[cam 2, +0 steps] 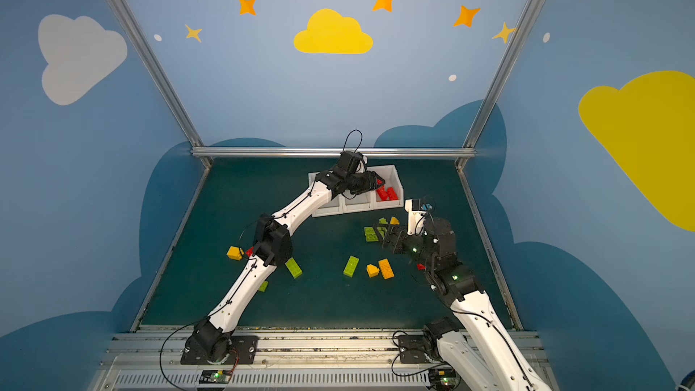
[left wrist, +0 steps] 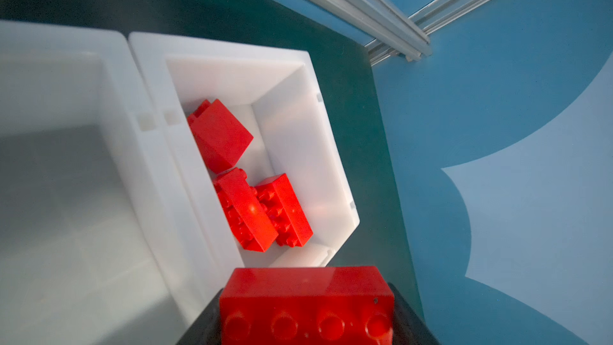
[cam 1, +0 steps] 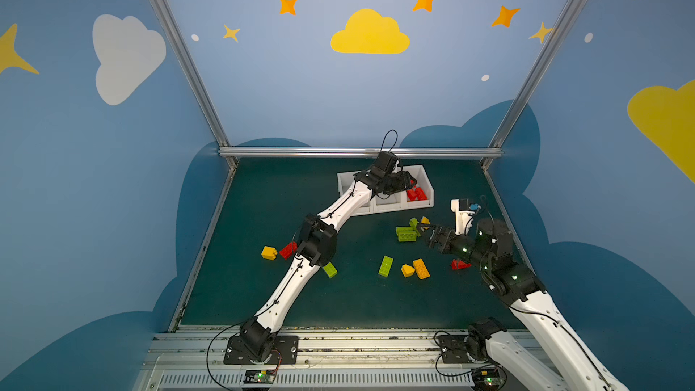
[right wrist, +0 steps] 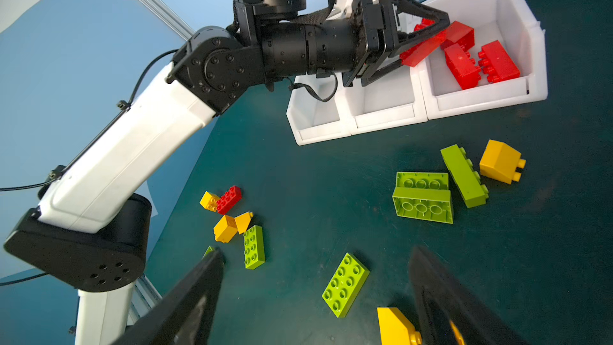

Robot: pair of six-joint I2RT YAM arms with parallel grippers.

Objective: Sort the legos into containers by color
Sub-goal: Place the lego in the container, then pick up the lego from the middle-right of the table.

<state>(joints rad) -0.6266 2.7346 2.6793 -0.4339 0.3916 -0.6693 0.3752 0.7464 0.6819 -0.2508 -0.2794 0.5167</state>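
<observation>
The left end effector (right wrist: 423, 41) pinches a red brick (left wrist: 306, 303) over the white bin (left wrist: 232, 51) at the right end of a row of three, which holds three more red bricks (left wrist: 220, 134). The right end effector (right wrist: 318, 253) hangs spread over the worktop (cam 1: 286, 201), where green bricks (cam 1: 385, 265) and yellow bricks (cam 1: 421, 268) lie scattered.

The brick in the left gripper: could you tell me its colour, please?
The brick is red; clearest in the left wrist view.

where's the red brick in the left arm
In both top views the red brick sits in the left gripper jaws, above the right-end white bin's rim.
</observation>
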